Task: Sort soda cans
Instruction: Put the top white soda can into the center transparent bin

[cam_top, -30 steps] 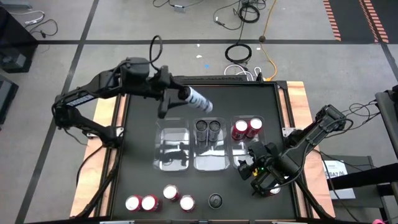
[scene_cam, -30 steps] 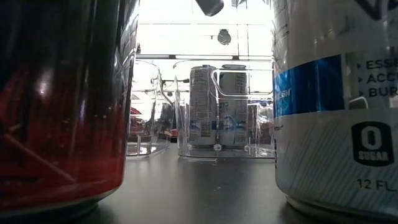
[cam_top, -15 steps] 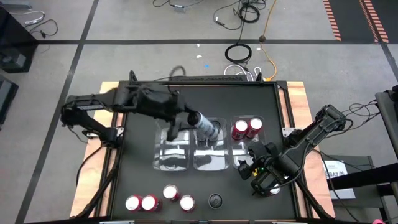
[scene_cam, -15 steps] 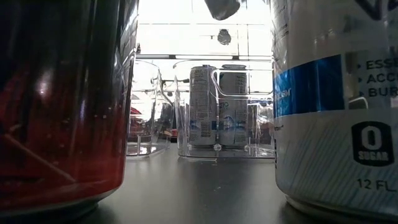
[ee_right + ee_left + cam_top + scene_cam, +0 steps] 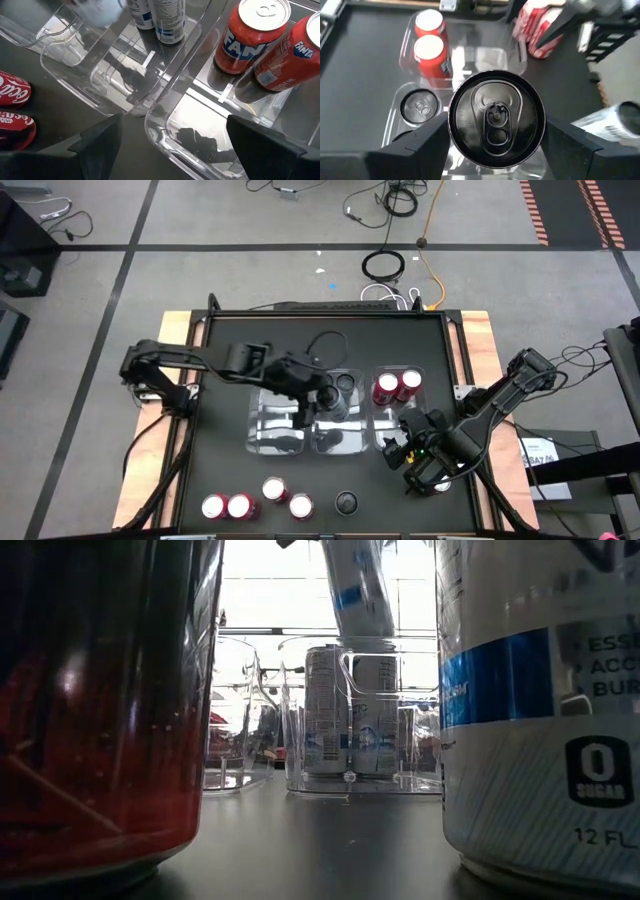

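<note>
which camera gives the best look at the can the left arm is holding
The left wrist view: the held can fills it, dark top and pull tab clear, between the left gripper fingers. The high view shows it small; the low view shows its tilted side; the right wrist view, a blur.

I saw a black table (image 5: 220, 480) carrying three clear bins (image 5: 277, 425) side by side mid-table; four red cans (image 5: 273, 490) and one dark can (image 5: 346, 502) stood along the near edge.

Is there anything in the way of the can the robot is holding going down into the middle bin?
Nothing visible blocks it. The left gripper holds the dark-topped can over the middle bin. Two dark-topped cans already stand side by side at the bin's far end, but the space in front looks free.
</note>
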Available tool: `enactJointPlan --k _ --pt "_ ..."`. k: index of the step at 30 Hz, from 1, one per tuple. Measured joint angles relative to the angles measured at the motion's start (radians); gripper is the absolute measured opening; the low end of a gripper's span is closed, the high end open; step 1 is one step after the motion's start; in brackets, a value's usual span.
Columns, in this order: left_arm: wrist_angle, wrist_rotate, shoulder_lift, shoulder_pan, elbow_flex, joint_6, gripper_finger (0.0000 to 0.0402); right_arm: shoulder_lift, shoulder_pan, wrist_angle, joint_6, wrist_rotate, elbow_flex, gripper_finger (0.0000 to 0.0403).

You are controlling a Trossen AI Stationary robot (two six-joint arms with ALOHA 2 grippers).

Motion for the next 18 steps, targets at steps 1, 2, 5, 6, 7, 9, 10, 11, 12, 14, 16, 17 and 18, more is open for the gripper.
enactJointPlan --k 1,2,5,6,7,9,10,11,12,14,16,17,18 --pt "0.000 -0.011 0.014 0.000 0.000 0.000 0.0276 0.000 0.000 0.000 0.000 0.000 0.000 0.0345" --pt "0.000 -0.018 0.029 -0.001 0.000 -0.001 0.0276 0.000 0.000 0.000 0.000 0.000 0.000 0.0345" --pt "0.008 -0.019 0.080 -0.001 0.000 -0.001 0.0276 0.000 0.000 0.000 0.000 -0.015 0.000 0.0345" --pt "0.012 -0.019 0.097 -0.001 0.000 -0.001 0.0276 0.000 0.000 0.000 0.000 -0.022 0.000 0.0345" --pt "0.018 -0.019 0.113 -0.001 0.000 -0.001 0.0276 0.000 0.000 0.001 0.000 -0.024 0.000 0.0345" --pt "0.034 -0.022 0.142 -0.001 0.000 -0.001 0.0276 0.000 0.000 0.001 0.000 -0.024 0.000 0.0345" --pt "0.047 -0.023 0.155 0.000 0.000 -0.002 0.0276 0.000 0.000 0.002 0.000 -0.024 0.000 0.0345" --pt "0.063 -0.024 0.167 0.000 0.000 -0.001 0.0276 0.000 0.000 0.002 0.001 -0.024 0.000 0.0345" --pt "0.076 -0.026 0.177 0.000 0.000 -0.002 0.0276 0.000 0.000 0.002 0.001 -0.024 0.000 0.0345" --pt "0.094 -0.031 0.197 0.001 0.000 -0.002 0.0276 0.000 0.000 0.002 0.000 -0.024 0.000 0.0345" --pt "0.102 -0.031 0.215 0.003 0.000 -0.001 0.0276 0.000 0.000 0.002 0.000 -0.024 0.000 0.0345" --pt "0.108 -0.032 0.224 0.005 0.000 -0.001 0.0276 0.000 0.000 0.002 0.000 -0.024 0.000 0.0345" --pt "0.109 -0.031 0.232 0.007 0.000 -0.001 0.0276 0.000 0.000 0.002 0.000 -0.024 0.000 0.0345"
